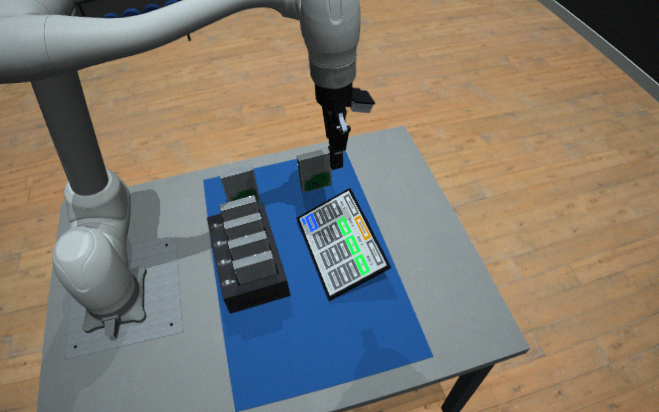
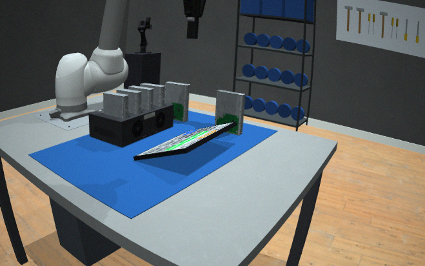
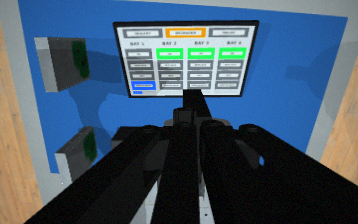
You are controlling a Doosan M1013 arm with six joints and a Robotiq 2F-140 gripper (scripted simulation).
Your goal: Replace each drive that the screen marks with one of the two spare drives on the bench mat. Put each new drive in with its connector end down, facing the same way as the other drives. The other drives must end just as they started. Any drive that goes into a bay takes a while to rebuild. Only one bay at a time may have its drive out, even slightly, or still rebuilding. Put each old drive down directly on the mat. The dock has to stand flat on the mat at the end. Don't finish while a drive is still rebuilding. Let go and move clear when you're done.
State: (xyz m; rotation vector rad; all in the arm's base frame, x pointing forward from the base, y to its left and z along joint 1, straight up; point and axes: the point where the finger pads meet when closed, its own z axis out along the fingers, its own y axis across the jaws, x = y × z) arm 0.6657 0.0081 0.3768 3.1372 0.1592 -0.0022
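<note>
My gripper point(image 1: 337, 159) point(image 2: 192, 33) point(image 3: 191, 104) is shut and empty, in the air above the screen's far side. The black dock point(image 1: 257, 297) point(image 2: 108, 130) stands on the blue mat point(image 1: 311, 353) point(image 2: 91, 178) point(image 3: 290, 40) with four upright drives, tops about level. One drive point(image 1: 313, 171) point(image 2: 229, 104) point(image 3: 62, 65) stands on the mat beyond the screen. Another drive point(image 1: 238, 184) point(image 2: 177, 93) point(image 3: 75, 155) stands off the dock's far end. The tilted screen point(image 1: 343, 244) point(image 2: 174, 142) point(image 3: 187, 60) shows orange in its top row, blue with a short bar under Bay 1, green under Bays 2, 3 and 4.
The arm's base point(image 1: 101, 276) point(image 2: 71, 86) stands on the grey table point(image 1: 465, 307) point(image 2: 240, 194) beside the dock. The screen stands near the dock's long side. In the wrist view my fingers hide most of the dock.
</note>
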